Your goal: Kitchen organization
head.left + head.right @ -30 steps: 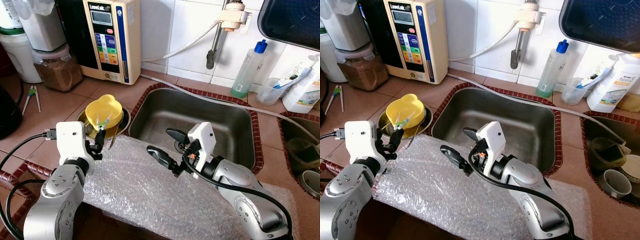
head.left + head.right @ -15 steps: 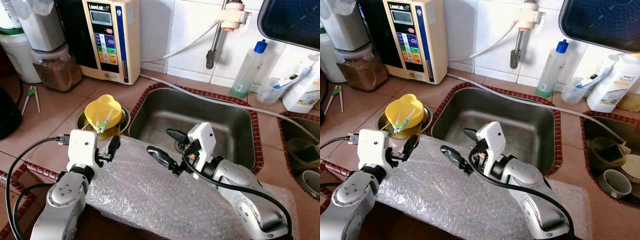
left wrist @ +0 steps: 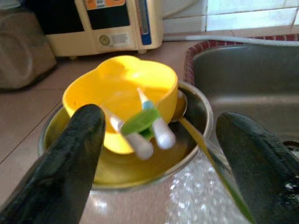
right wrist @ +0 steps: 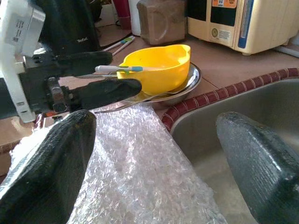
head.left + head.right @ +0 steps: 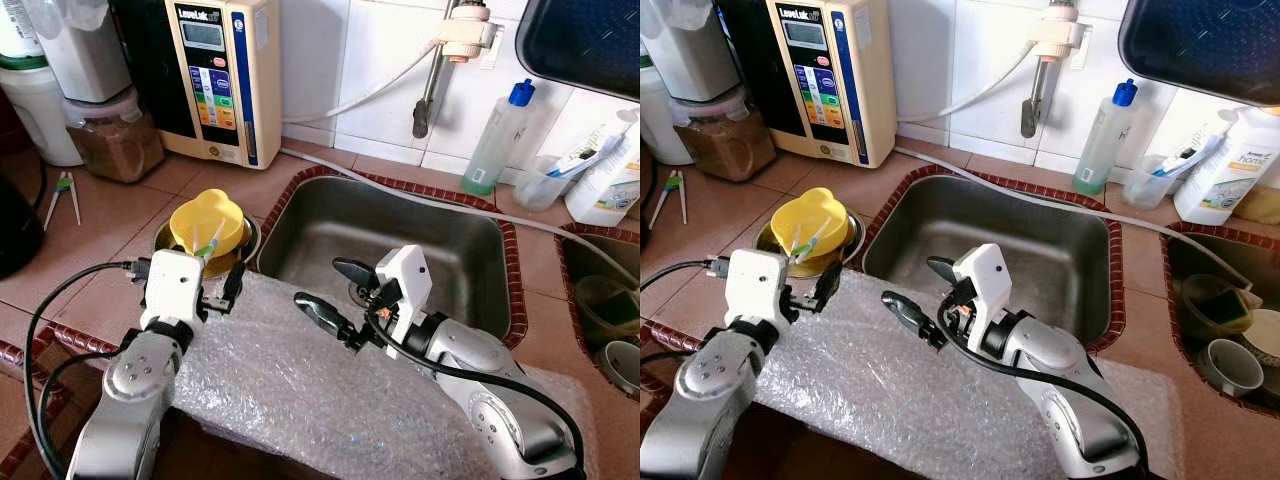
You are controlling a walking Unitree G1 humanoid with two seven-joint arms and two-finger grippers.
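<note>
Right now: both claws wide open and empty, with the yellow bowl just beyond the left one.

Largest first, the bubble wrap sheet [image 5: 300,380] lies over the near counter edge, soft, light and sure to slide, so I'd not lean on it. Beyond its far left corner a steel dish [image 3: 196,116] holds the yellow bowl [image 5: 207,218]; light stiff plastic, I'd judge, best taken by its rim, though it may skate on the metal. A green-and-white utensil [image 3: 145,123] rests across the bowl's near rim, small and loose, likely to tip out. The left gripper [image 3: 159,154] hovers low, just near of the dish and touching nothing. The right gripper [image 5: 333,292] hangs further right, at the sink's [image 5: 480,240] near edge.
</note>
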